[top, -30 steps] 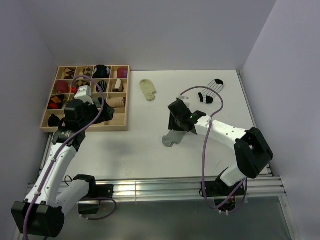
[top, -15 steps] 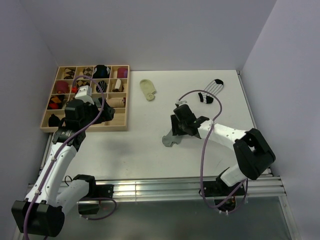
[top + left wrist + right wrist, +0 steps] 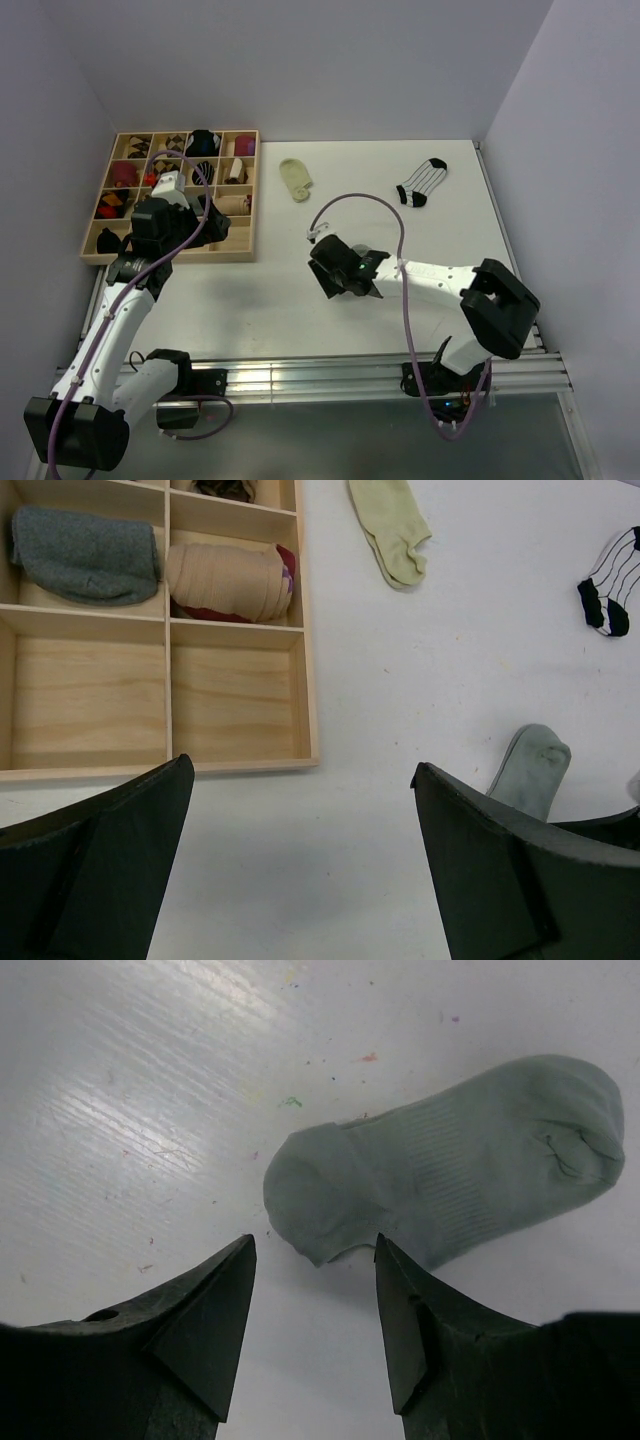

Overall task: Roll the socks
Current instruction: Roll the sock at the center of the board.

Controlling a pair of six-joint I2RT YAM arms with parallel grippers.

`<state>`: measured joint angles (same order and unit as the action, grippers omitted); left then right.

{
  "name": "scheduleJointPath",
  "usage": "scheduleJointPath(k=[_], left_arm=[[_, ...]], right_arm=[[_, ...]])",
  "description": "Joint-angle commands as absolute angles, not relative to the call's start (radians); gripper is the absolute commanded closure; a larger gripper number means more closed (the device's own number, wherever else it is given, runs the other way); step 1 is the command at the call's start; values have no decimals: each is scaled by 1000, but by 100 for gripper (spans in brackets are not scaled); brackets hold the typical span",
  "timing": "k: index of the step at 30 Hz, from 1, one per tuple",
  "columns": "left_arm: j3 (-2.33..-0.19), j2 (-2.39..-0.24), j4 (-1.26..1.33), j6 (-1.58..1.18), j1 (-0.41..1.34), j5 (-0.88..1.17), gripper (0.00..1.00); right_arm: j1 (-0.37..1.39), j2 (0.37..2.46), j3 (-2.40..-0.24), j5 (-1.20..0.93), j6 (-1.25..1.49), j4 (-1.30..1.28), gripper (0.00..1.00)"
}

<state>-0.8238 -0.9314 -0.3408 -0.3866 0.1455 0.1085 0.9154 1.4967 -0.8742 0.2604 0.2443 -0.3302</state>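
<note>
Overhead, top view: right gripper (image 3: pixel 352 283) is hovering low at mid-table, hiding most of the grey sock; cream sock (image 3: pixel 296 179) and striped sock (image 3: pixel 421 182) are lying flat farther back, well apart; left gripper (image 3: pixel 205 215) is hanging over the wooden tray (image 3: pixel 168 254).
Left wrist view: jaws are standing wide, gripping nothing; grey sock (image 3: pixel 530 772) is peeking in at the lower right, the only clear sight of it from outside.
Right wrist view: jaws are standing partly apart, empty; grey sock (image 3: pixel 450 1170) is lying flat, unrolled, one end just ahead of the fingertips (image 3: pixel 230 1280).
Step, as judged: lining up for the first pinch.
Next move calls for: lowering and closing on the near end, then turning it over itself.
</note>
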Motion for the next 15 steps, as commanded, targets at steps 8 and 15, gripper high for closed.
scheduleJointPath(k=[8, 15], left_arm=[[-824, -930, -308, -388, 149, 126, 3], [-822, -931, -311, -388, 149, 123, 3]], right_arm=[[1017, 1626, -979, 400, 207, -405, 44], [1019, 1678, -1005, 413, 233, -416, 45]])
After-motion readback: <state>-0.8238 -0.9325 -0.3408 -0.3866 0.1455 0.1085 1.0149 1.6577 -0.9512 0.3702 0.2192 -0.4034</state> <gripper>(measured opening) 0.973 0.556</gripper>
